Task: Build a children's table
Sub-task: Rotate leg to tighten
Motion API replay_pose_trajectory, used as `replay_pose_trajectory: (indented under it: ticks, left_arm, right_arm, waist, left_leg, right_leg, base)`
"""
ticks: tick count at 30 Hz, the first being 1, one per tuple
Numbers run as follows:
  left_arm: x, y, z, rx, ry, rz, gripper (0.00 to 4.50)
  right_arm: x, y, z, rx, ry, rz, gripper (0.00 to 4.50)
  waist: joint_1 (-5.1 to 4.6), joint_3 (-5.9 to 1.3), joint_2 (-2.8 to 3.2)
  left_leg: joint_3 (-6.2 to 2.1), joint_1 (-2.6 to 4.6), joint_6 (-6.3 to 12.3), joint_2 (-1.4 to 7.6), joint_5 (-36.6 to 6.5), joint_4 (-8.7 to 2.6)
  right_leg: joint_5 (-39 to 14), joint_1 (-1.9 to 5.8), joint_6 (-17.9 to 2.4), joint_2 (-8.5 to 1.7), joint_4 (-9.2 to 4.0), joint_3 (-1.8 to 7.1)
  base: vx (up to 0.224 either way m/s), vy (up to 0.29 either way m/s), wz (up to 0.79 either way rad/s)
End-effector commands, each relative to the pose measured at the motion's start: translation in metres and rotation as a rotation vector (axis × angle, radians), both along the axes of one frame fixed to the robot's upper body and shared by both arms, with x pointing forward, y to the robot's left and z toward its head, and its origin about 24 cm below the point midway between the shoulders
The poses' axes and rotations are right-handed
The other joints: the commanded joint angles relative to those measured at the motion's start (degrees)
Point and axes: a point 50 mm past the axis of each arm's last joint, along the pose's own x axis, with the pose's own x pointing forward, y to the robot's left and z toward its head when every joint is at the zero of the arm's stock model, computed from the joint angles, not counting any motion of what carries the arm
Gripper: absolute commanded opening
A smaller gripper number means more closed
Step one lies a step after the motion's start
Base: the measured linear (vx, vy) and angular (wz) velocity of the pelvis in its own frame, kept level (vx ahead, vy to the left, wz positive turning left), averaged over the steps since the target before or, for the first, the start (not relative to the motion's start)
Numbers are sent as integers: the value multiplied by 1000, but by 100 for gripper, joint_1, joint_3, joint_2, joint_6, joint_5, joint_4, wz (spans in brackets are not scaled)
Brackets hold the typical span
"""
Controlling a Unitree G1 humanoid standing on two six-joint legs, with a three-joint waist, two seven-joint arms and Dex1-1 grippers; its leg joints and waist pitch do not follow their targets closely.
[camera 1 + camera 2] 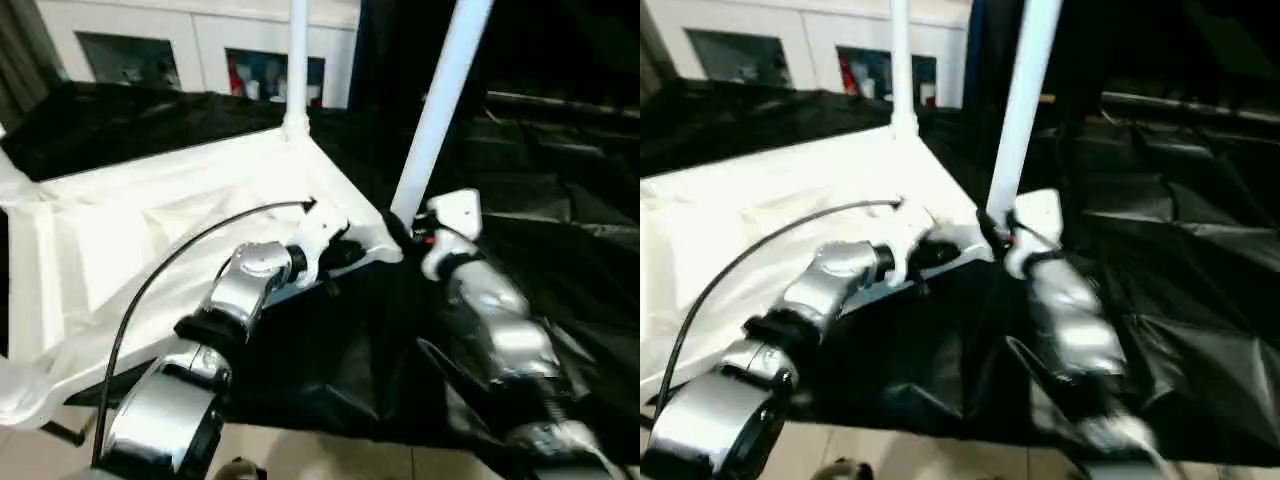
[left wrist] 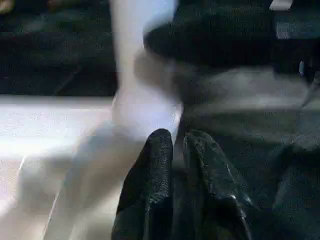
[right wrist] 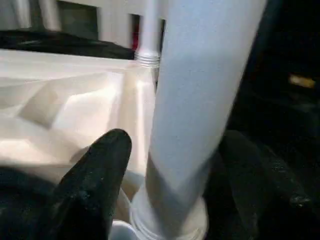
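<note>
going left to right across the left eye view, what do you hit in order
table top → left gripper → upright leg in the far corner socket → leaning leg at the near corner → right gripper → black cloth

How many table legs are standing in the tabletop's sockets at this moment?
2. The far leg stands upright in the tabletop's far corner socket; the near leg leans in the near corner socket, between the right claw's fingers. Other legs may be out of frame.
</note>
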Motion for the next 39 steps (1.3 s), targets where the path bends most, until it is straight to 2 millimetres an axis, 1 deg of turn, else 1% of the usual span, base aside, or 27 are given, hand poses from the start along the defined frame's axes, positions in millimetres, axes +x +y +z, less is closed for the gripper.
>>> replay_pose_trajectory:
  ticks: [1, 4, 6, 7, 9, 10, 11, 12, 13, 15, 16, 17, 18, 19, 20, 21, 22, 23, 26, 27, 29, 31, 32, 34, 36, 38, 39]
  left_arm:
    - [0, 9, 17, -35, -35, -15, 100]
    - [-3, 30, 28, -38, -38, -18, 125]
    - [-5, 36, 30, -27, -34, -29, 137]
    - [-9, 43, 32, -16, -26, -39, 155]
    - [-23, 64, 36, 40, 11, -81, 161]
    - [-23, 64, 36, 40, 11, -81, 170]
    - [-32, 75, 34, 81, 37, -98, 190]
    - [-45, 88, 31, 130, 83, -114, 190]
    - [-53, 95, 29, 154, 109, -120, 196]
    - [-61, 100, 27, 179, 134, -127, 215]
    - [-61, 100, 27, 179, 134, -127, 215]
    - [-61, 100, 27, 179, 134, -127, 228]
    - [-74, 106, 22, 200, 180, -136, 245]
    - [-85, 110, 19, 218, 215, -140, 245]
    - [-92, 114, 15, 237, 240, -126, 261]
    - [-95, 117, 12, 249, 249, -89, 270]
    - [-95, 117, 12, 250, 250, -85, 270]
    - [-97, 120, 10, 258, 262, -42, 281]
    - [-101, 121, 6, 273, 293, -20, 305]
    - [-105, 122, 3, 292, 312, -9, 308]
    - [-106, 123, 1, 302, 320, -1, 329]
    - [-108, 125, -3, 321, 329, 18, 352]
    - [-108, 125, -4, 326, 328, 24, 358]
    - [-108, 126, -5, 337, 327, 38, 386]
    - [-109, 128, -9, 365, 328, 72, 399]
    - [-109, 129, -10, 383, 322, 88, 405]
    - [-110, 129, -11, 394, 320, 99, 416]
  right_arm:
    - [-13, 2, 7, -8, 2, 130, 314]
    - [-26, -6, 12, -36, 12, 207, 314]
    - [-28, -8, 14, -42, 16, 219, 314]
    - [-31, -9, 16, -45, 21, 236, 314]
    - [-36, -11, 19, -63, 40, 276, 314]
    - [-36, -11, 19, -63, 40, 276, 314]
    - [-38, -11, 20, -65, 48, 290, 314]
    - [-40, -8, 21, -53, 60, 313, 314]
    - [-42, -6, 21, -41, 66, 326, 314]
    - [-42, -3, 20, -32, 71, 333, 314]
    - [-42, -3, 20, -32, 71, 333, 314]
    - [-42, -3, 20, -32, 71, 333, 314]
    - [-40, 8, 16, -15, 77, 355, 314]
    - [-37, 19, 12, 5, 81, 366, 314]
    - [-32, 33, 8, 26, 81, 372, 314]
    - [-24, 47, 5, 60, 88, 355, 314]
    - [-23, 48, 4, 63, 89, 352, 314]
    - [-14, 61, 1, 95, 101, 325, 314]
    - [-1, 75, -5, 139, 134, 276, 314]
    - [4, 79, -7, 152, 143, 254, 314]
    - [6, 80, -8, 155, 145, 245, 314]
    - [15, 79, -10, 178, 163, 180, 314]
    - [17, 78, -11, 185, 168, 165, 314]
    - [22, 77, -12, 205, 180, 127, 314]
    - [35, 67, -12, 240, 179, -4, 314]
    - [42, 59, -12, 261, 180, -87, 314]
    - [47, 53, -12, 275, 182, -150, 314]
  waist:
    - [27, -418, -61]
    - [-11, -375, -47]
    - [-49, -361, -33]
    - [-71, -352, -20]
    - [-78, -338, -15]
    - [-73, -354, -1]
    - [-98, -345, 0]
    - [-90, -370, 27]
    - [-121, -339, 27]
    - [-129, -332, 33]
    - [-109, -347, 47]
    - [-101, -330, 41]
    - [-71, -320, 46]
    - [-70, -335, 36]
    - [-142, -311, 20]
    - [-201, -313, 34]
    - [-211, -318, 16]
    - [-263, -296, 41]
    - [-277, -301, 80]
    - [-266, -288, 49]
    - [-265, -304, 74]
    - [-277, -327, 55]
    - [-282, -328, 54]
    - [-285, -323, 43]
    - [-292, -321, 25]
    - [-300, -319, 39]
    - [-303, -315, 13]
  left_leg:
    - [-129, 111, 588, 267, -820, -330]
    - [-129, 111, 491, 269, -1117, -354]
    - [-139, 121, 348, 280, -1254, -382]
    - [-142, 152, 187, 279, -1449, -396]
    - [-141, 165, 109, 295, -1531, -418]
    - [-156, 175, 69, 312, -1500, -421]
    - [-130, 172, 60, 280, -1433, -416]
    - [-153, 187, 19, 307, -1392, -419]
    - [-141, 132, 49, 299, -1307, -443]
    - [-105, 184, 51, 263, -1355, -416]
    - [-125, 186, 17, 277, -1340, -415]
    - [-110, 185, 0, 270, -1387, -424]
    - [-106, 211, -37, 268, -1483, -425]
    - [-136, 186, -89, 285, -1481, -436]
    - [-138, 128, -89, 270, -1528, -477]
    - [-148, 146, -130, 266, -1588, -475]
    - [-130, 166, -133, 265, -1599, -455]
    - [-145, 170, -220, 250, -1766, -465]
    - [-151, 210, -325, 261, -1803, -468]
    - [-146, 211, -344, 259, -1760, -479]
    - [-144, 214, -362, 254, -1681, -481]
    - [-128, 196, -327, 232, -1314, -454]
    - [-125, 190, -317, 233, -1297, -452]
    - [-118, 183, -292, 225, -1296, -442]
    - [-116, 181, -275, 220, -1312, -437]
    - [-114, 206, -315, 230, -1430, -437]
    - [-111, 204, -322, 230, -1467, -433]
  right_leg:
    - [-195, 331, -1287, -376, -334, 262]
    - [-784, 312, -1185, -374, -405, 268]
    - [-1170, 293, -1098, -365, -430, 271]
    - [-1505, 259, -1031, -354, -460, 275]
    - [-1599, 224, -999, -341, -470, 288]
    - [-1496, 238, -1006, -354, -433, 292]
    - [-1305, 205, -1013, -308, -435, 294]
    - [-1164, 236, -1063, -339, -381, 295]
    - [-1051, 242, -1053, -307, -368, 299]
    - [-1115, 195, -1063, -289, -415, 307]
    - [-1098, 214, -1084, -311, -392, 305]
    - [-1201, 192, -1065, -295, -418, 309]
    - [-1321, 171, -1038, -296, -438, 313]
    - [-1290, 206, -1054, -324, -391, 305]
    - [-1382, 200, -1016, -301, -401, 300]
    - [-1455, 188, -1016, -298, -412, 299]
    - [-1474, 162, -1033, -303, -419, 308]
    - [-1754, 138, -1053, -315, -447, 320]
    - [-1643, 117, -1026, -287, -426, 328]
    - [-1517, 124, -1003, -264, -410, 324]
    - [-1291, 143, -970, -249, -384, 322]
    - [-687, 182, -1035, -230, -324, 319]
    - [-636, 183, -1058, -241, -320, 321]
    - [-643, 201, -1052, -252, -323, 324]
    - [-772, 211, -1045, -259, -335, 326]
    - [-973, 178, -1066, -274, -345, 328]
    - [-1039, 188, -1018, -258, -352, 331]
  base:
    - [0, 0, 0]
    - [0, 0, 0]
    - [0, 0, 0]
    - [0, 0, 0]
    - [0, 0, 0]
    - [0, 0, 0]
    - [0, 0, 0]
    - [0, 0, 0]
    - [0, 0, 0]
    - [0, 0, 0]
    - [0, 0, 0]
    - [0, 0, 0]
    - [0, 0, 0]
    - [0, 0, 0]
    - [0, 0, 0]
    - [0, 0, 0]
    - [0, 0, 0]
    - [0, 0, 0]
    - [0, 0, 0]
    - [0, 0, 0]
    - [0, 0, 0]
    - [0, 0, 0]
    - [0, 0, 0]
    - [0, 0, 0]
    - [0, 0, 0]
    - [0, 0, 0]
    - [0, 0, 0]
